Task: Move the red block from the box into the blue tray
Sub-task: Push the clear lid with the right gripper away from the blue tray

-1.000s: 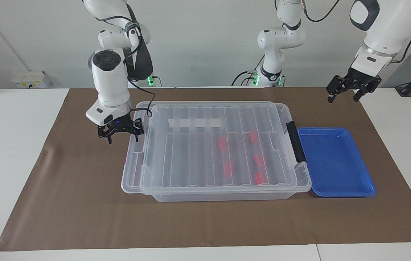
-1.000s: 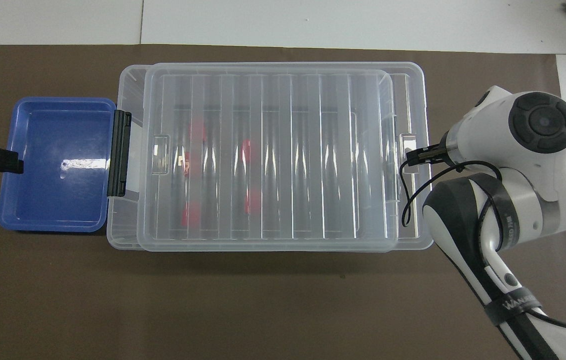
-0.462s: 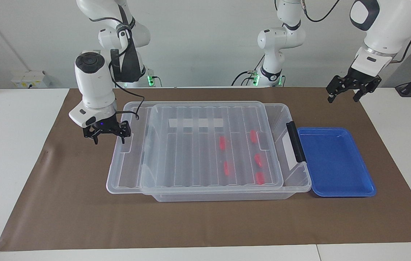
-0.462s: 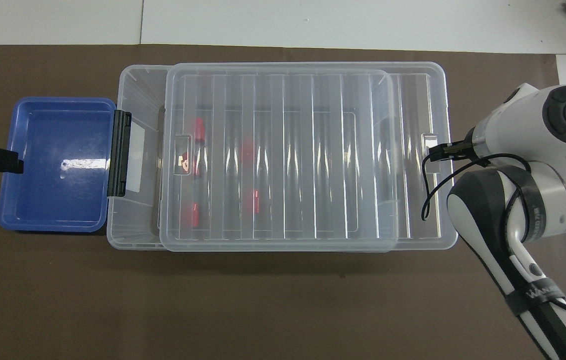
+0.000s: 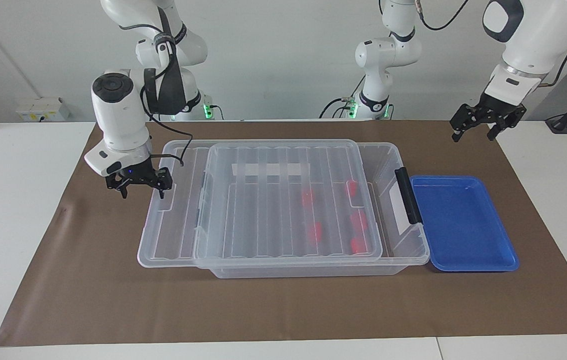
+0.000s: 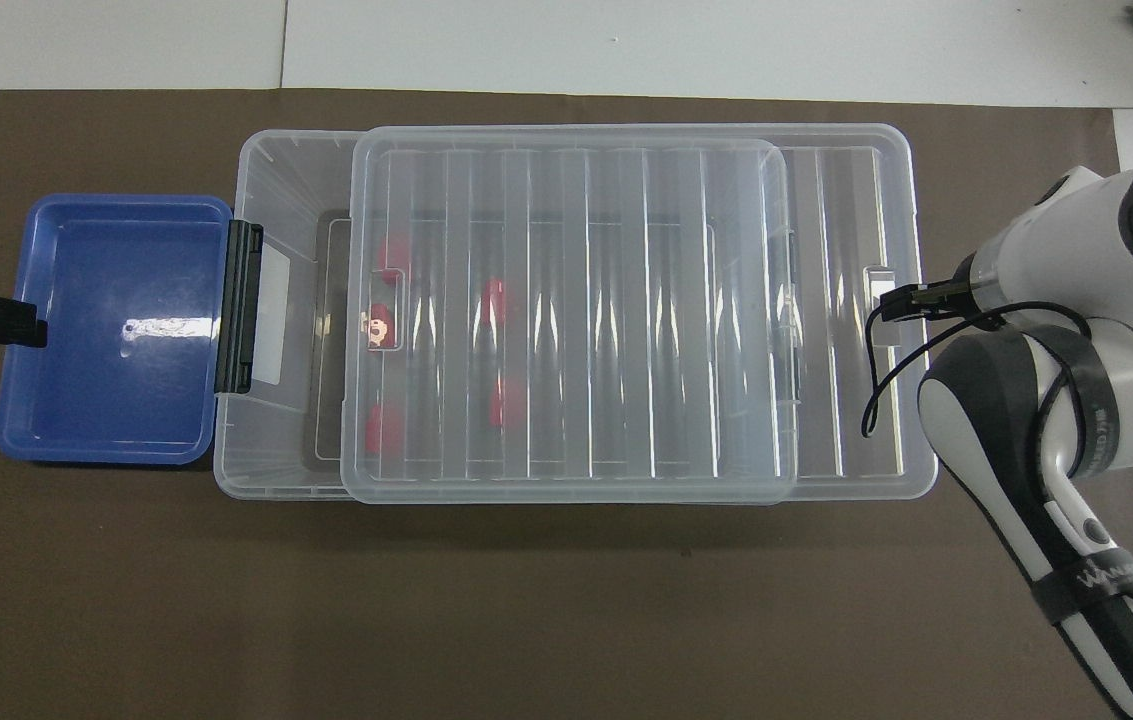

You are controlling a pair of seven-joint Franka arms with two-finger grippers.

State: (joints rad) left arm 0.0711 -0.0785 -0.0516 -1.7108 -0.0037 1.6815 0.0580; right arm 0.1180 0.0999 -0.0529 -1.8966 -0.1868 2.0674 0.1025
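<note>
**A:** Where do your red blocks [image 5: 357,220] sit?

**B:** Inside the box [image 5: 403,250], under its part-slid lid [image 5: 263,210]. Your right gripper [image 5: 138,186], jaws spread, sits at the lid's edge. Left gripper [image 5: 479,127], released, hangs near the blue tray [image 5: 463,222].

Clear lid [image 6: 626,320] lies offset over the box [image 6: 276,440] toward the right arm's end.

Table [image 5: 23,225]: white top, seams showing along the edge farthest from the robots. Mat [image 5: 113,300]: brown, matte, covers most of the top; a small crease toward the right arm's end. Wall [image 5: 273,60]: plain white, evenly lit. Socket box [image 5: 43,108]: white, low on the wall. Green indicator lights [image 5: 206,109] at wall base.
</note>
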